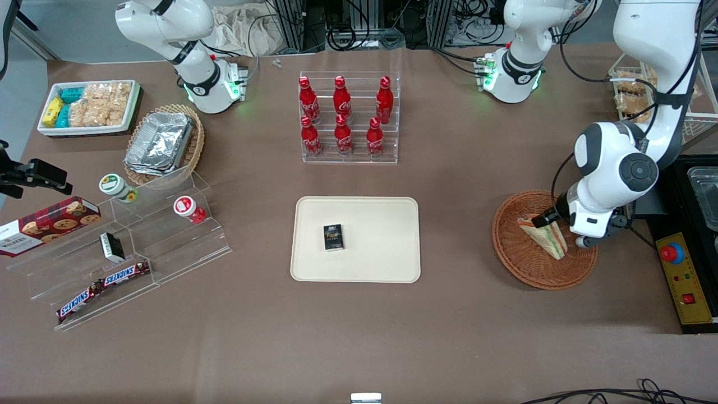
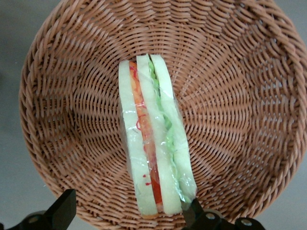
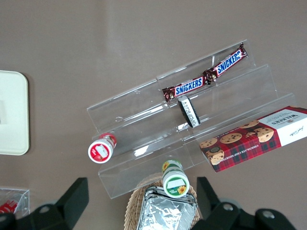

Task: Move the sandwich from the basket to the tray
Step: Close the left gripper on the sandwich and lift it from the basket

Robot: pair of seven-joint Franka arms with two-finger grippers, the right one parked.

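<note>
The tray [image 1: 355,238] lies at the middle of the table, and only a small black box [image 1: 333,237] rests on it, a little toward its 9 o'clock side, so most of its cream surface is bare. At 12 o'clock from the tray stands a clear acrylic rack [image 1: 350,119] with six red cola bottles [image 1: 341,115]; at 9 o'clock is a clear stepped display [image 1: 118,247] with two Snickers bars [image 1: 102,288] and two small cups. Toward the working arm's end, at 3 o'clock from the tray, sits the reddish-brown wicker basket [image 1: 543,241], well apart from the tray with bare brown table [image 1: 457,235] between them. The sandwich [image 2: 154,139] lies in the basket, standing on its edge (its orange, red and green layers face up to the wrist camera), and nothing else is in there. The gripper [image 2: 128,218] hangs over the basket with its fingers spread wide, one finger [image 2: 61,210] apart from the wrap on one side, the other finger [image 2: 194,211] close against the wrap at the sandwich's end. The basket rim rises all around the sandwich.
</note>
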